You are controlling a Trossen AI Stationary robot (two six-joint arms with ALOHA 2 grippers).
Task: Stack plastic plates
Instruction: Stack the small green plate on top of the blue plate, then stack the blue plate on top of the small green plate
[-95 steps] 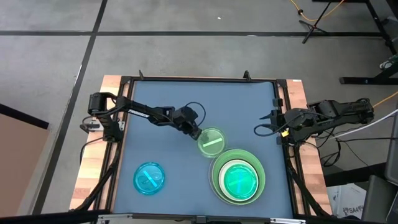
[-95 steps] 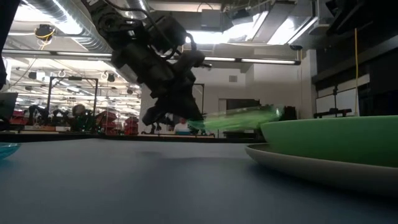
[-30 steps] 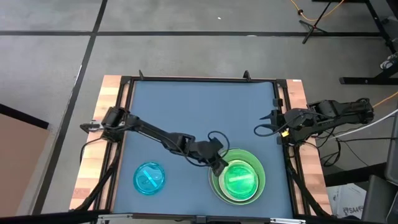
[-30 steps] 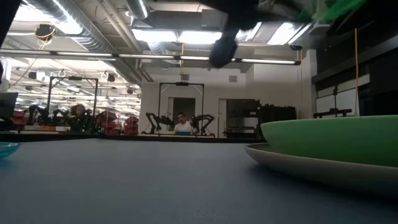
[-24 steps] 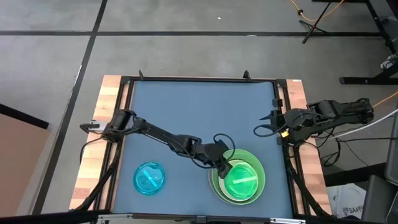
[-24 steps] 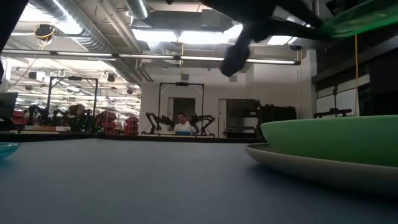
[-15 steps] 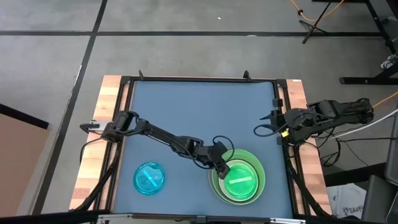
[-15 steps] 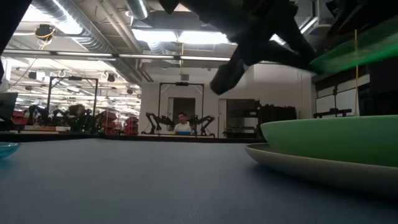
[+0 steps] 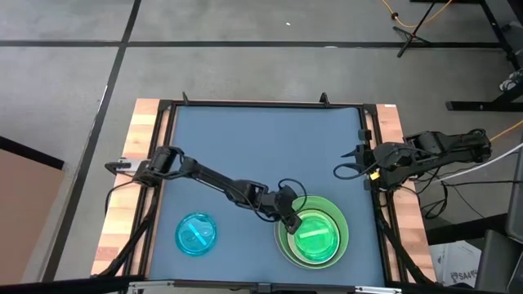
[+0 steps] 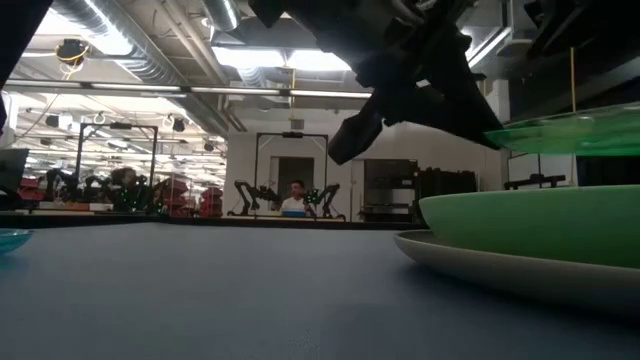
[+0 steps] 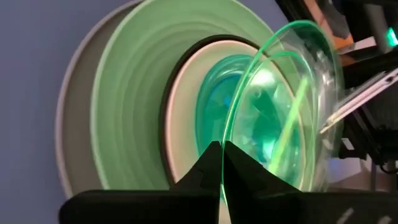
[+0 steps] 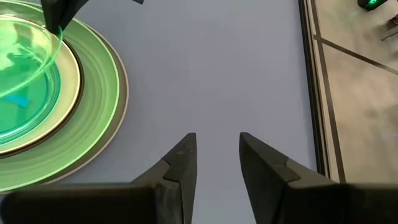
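Translucent green small plate [image 11: 283, 118], pinched at its rim by my left gripper [image 9: 291, 221], has dropped lower, now just above the plate stack [image 9: 286, 237]; release seems next. Blue plate [image 9: 196, 234] waits well apart. Right gripper [image 9: 341, 166] rests spread.

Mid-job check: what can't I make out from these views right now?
- High view: the black plate is buried in the stack.
- Low view: the frame edge cuts off the held small green plate, so its clearance above the stack is unclear.
- Left wrist view: the left gripper hides its contact.

Robotics lab – spare robot arms [image 10: 262, 196], ceiling ducts [image 10: 120, 40] behind.
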